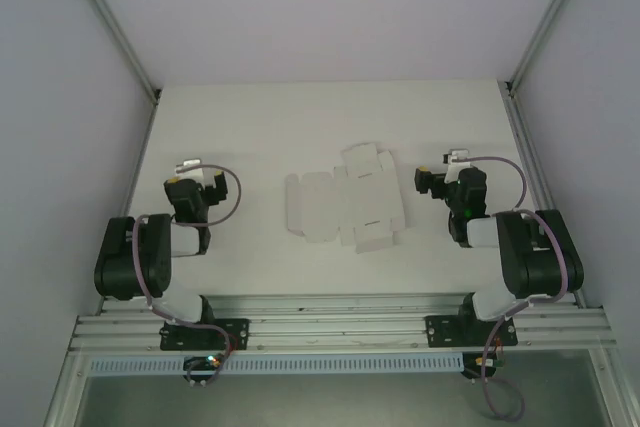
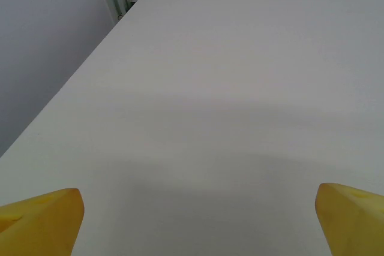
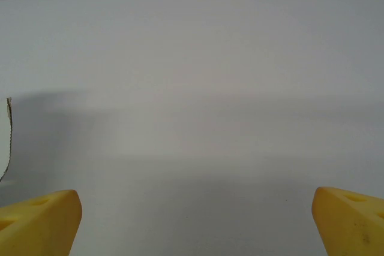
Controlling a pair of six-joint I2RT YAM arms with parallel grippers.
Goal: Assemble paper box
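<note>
Nearest to us in the top view, the aluminium rail [image 1: 340, 329] carries both bases, and each arm is folded back on itself above it. The left arm [image 1: 140, 257] sits near the left edge of the white table [image 1: 330, 117], and the right arm [image 1: 525, 247] near the right edge. A little further out, the left gripper [image 1: 192, 169] hangs over bare table. In its wrist view we see the left gripper [image 2: 198, 205] spread wide, one yellow finger [image 2: 39, 220] in each lower corner and nothing but white surface between them. The right gripper [image 1: 452, 163] is placed much the same on the other side. Its wrist view shows the right gripper [image 3: 195, 205] also spread wide, its yellow fingers [image 3: 351, 217] far apart and holding nothing. At the left border of that view we make out a thin dark-rimmed sliver [image 3: 7, 139], too little to tell what it is. The paper box [image 1: 345, 197] lies between the two grippers, apart from both and somewhat nearer the right one. It is a flat white die-cut blank, unfolded, with tabs and flaps spread out on the table about the middle of its width. Beyond it the table runs bare to its far edge, where plain grey walls [image 1: 330, 7] rise, with metal posts [image 1: 110, 17] at the corners.
</note>
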